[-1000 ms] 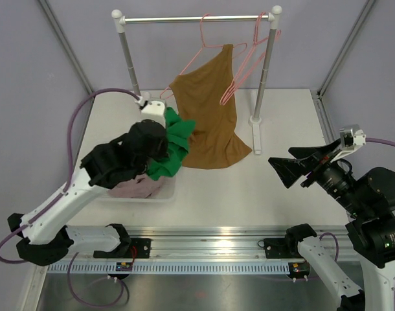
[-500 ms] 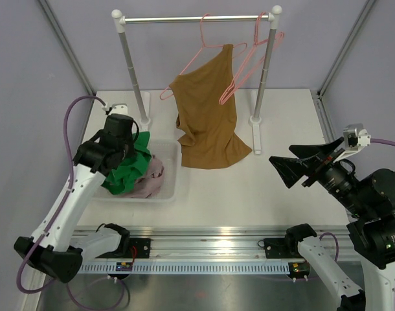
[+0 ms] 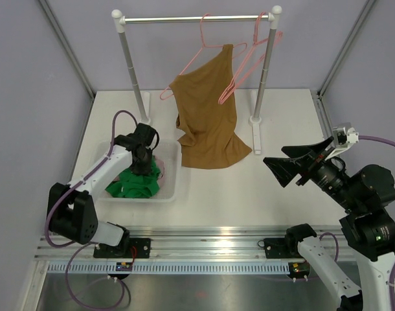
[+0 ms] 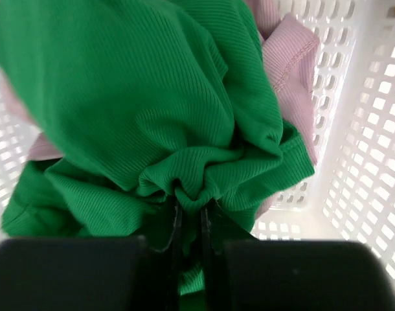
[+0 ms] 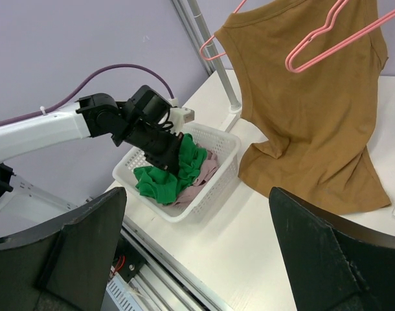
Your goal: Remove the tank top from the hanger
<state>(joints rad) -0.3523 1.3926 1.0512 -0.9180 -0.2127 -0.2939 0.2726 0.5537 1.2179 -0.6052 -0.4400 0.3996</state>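
Observation:
The brown tank top (image 3: 207, 123) hangs on a pink hanger (image 3: 207, 40) from the rack rail (image 3: 165, 19), its hem resting on the table. The right wrist view shows the tank top (image 5: 307, 110) too. My left gripper (image 3: 144, 170) is down inside the white basket (image 3: 175, 175), left of the tank top. In the left wrist view that gripper (image 4: 190, 207) is shut on a fold of a green garment (image 4: 139, 97). My right gripper (image 3: 275, 172) hovers open and empty at the right, aimed toward the tank top.
A second, bare pink hanger (image 3: 246, 68) hangs by the right rack post (image 3: 265, 65), overlapping the tank top's right side. A pale pink garment (image 4: 294, 71) lies under the green one in the basket. The rack's base plates stand at the table's back.
My left arm has carried the green garment from above the basket down into it and now sits low inside. My right gripper has shifted slightly left.

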